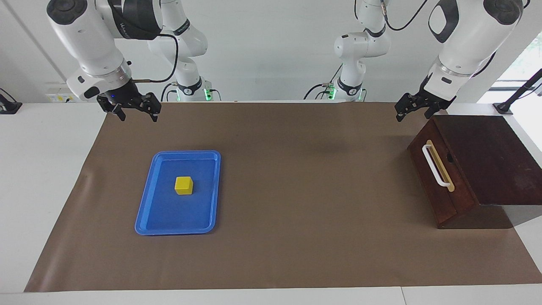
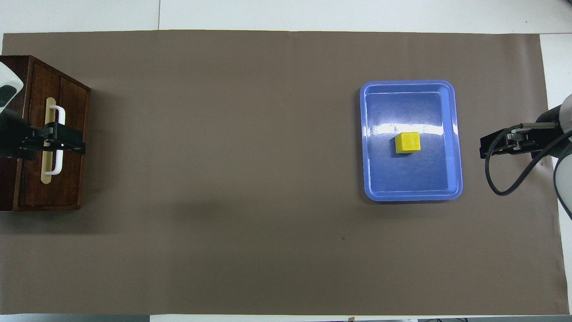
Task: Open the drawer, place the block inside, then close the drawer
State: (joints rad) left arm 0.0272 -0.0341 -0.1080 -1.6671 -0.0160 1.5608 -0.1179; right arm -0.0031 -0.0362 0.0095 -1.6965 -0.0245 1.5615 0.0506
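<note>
Step in hand: none begun; the drawer (image 1: 438, 178) is shut, so opening it comes first.

Taking the facing view from left to right:

1. The right pincer (image 1: 134, 111) hangs empty, fingers spread, above the brown mat (image 1: 296, 190) at the robots' edge, at about 11 o'clock from the blue tray (image 1: 146, 203). This arm waits.
2. The block (image 1: 183, 185) sits on the tray floor near its middle, untouched, toward the right arm's end of the table (image 1: 42, 169).
3. The left pincer (image 1: 417, 110) hangs empty with fingers apart, at about 11 o'clock from the wooden box (image 1: 491, 161), above its nearer corner.
4. The white handle (image 1: 435, 166) lies across the closed drawer front.

Next move, as judged: lower the left pincer so its open fingers straddle the handle bar, close on it, then pull toward the table's middle.
</note>
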